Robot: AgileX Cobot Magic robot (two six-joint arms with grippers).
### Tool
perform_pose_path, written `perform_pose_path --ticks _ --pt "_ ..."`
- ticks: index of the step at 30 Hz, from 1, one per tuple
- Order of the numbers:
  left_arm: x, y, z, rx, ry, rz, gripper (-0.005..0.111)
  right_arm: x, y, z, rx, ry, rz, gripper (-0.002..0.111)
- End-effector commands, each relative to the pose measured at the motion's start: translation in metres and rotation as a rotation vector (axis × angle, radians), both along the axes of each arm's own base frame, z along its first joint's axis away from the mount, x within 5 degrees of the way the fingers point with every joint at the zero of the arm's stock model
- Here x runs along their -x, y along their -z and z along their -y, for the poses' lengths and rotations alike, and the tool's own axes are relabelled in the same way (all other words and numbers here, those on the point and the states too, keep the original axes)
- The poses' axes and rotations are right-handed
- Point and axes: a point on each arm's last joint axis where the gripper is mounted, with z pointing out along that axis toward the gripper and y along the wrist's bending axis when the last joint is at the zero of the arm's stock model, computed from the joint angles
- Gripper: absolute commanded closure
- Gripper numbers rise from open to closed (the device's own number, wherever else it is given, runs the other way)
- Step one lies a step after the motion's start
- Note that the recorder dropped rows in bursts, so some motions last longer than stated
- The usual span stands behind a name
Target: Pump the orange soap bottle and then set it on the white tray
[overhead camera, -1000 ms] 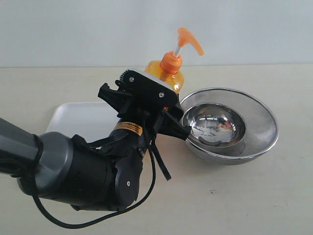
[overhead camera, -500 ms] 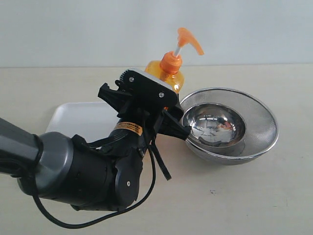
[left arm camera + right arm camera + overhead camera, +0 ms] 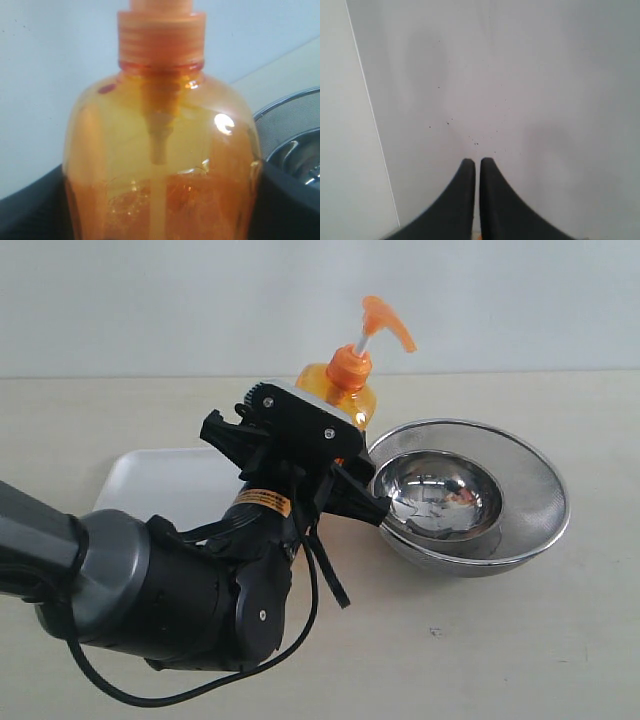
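Observation:
The orange soap bottle (image 3: 345, 392) stands upright between the white tray (image 3: 150, 480) and the bowls, its pump head (image 3: 385, 320) raised on the white stem. My left gripper (image 3: 295, 468) is shut on the bottle's body and hides its lower half and base. In the left wrist view the bottle (image 3: 160, 165) fills the frame, with black fingers (image 3: 290, 200) pressed against both sides. My right gripper (image 3: 477, 162) is shut on nothing and faces a plain pale surface. It does not appear in the exterior view.
A steel bowl (image 3: 440, 495) sits inside a wider mesh bowl (image 3: 535, 490) just right of the bottle; its rim (image 3: 295, 125) shows in the left wrist view. The left arm (image 3: 160, 590) covers the tray's near side.

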Motion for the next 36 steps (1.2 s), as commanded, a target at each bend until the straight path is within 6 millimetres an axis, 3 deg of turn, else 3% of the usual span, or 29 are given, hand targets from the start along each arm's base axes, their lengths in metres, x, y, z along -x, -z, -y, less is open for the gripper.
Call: perform_pose_path --ticks 1,9,12,15,22,25,36 --pt "-0.001 -0.02 0.001 0.041 -0.011 0.122 0.102 0.0 0.002 0.0 0.007 0.008 0.001 0.108" --pt "-0.001 -0.02 0.0 0.043 -0.014 0.123 0.102 -0.005 0.012 0.0 0.145 0.077 0.007 0.108" --pt "-0.001 -0.02 0.0 0.043 -0.014 0.123 0.102 -0.022 0.05 0.001 0.157 0.107 -0.113 0.108" --pt "-0.001 -0.02 0.0 0.042 -0.014 0.122 0.102 -0.028 0.066 0.0 0.166 0.111 -0.162 0.108" --pt "-0.001 -0.02 0.001 0.042 -0.013 0.12 0.102 -0.036 0.101 -0.001 -0.182 0.0 -0.371 0.108" --pt "-0.001 -0.02 0.0 0.042 -0.014 0.117 0.102 -0.038 0.101 0.001 -0.319 -0.018 -0.41 0.108" --pt "-0.001 -0.02 0.0 0.042 -0.014 0.117 0.102 -0.042 0.106 0.013 -0.373 0.118 -0.448 0.108"
